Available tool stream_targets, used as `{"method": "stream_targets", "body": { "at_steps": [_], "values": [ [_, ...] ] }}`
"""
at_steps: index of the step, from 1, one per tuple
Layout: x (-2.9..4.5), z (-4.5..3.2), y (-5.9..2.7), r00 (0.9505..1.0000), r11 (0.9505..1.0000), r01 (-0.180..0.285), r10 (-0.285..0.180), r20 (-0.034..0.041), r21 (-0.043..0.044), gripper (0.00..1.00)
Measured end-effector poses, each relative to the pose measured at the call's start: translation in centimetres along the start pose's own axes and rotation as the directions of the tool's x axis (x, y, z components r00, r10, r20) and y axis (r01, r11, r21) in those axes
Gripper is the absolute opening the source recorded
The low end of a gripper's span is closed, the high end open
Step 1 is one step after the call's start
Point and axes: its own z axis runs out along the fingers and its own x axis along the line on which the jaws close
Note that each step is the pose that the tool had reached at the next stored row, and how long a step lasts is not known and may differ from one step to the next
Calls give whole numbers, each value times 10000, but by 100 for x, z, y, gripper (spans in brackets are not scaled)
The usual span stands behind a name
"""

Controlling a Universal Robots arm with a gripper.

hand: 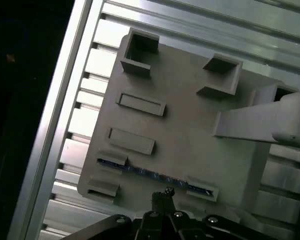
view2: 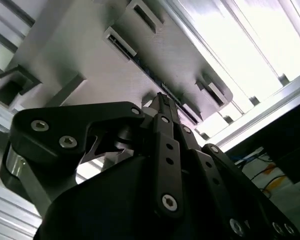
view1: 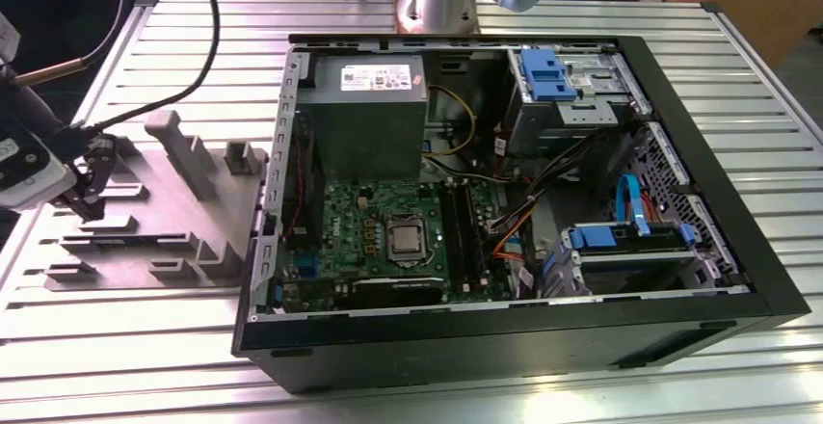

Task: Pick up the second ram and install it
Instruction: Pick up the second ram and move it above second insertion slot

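**Tool** (view1: 85,198): at the far left of the exterior view, poised over the grey fixture (view1: 168,217). It appears pressed together and carries nothing.

**Second ram** (hand: 150,174): lies on edge in the fixture's long slot, low in the first wrist view, with the tool's tip just beside it. Contact cannot be told.

**Progress:** judged early. The stick is not lifted and the install is not done. The memory slots (view1: 464,236) on the motherboard (view1: 373,217) are too dark to tell whether they are filled.

**Room:**
- Raised fixture blocks flank the stick at both ends, and its middle span is open.
- The computer case (view1: 758,279) stands to the exterior view's right of the fixture on the slatted desk (view1: 193,48).
- Cables and the case wall crowd the slots.
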Motion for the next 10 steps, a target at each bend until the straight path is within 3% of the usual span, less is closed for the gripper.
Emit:
{"method": "stream_targets", "body": {
  "at_steps": [5, 10],
  "values": [
    [0, 7, -1, 9959, 9960, 899, -899, -32, 2, 10],
    [0, 13, -1, 9836, 9837, 1801, -1801, -64, -1, 10]
  ]
}}
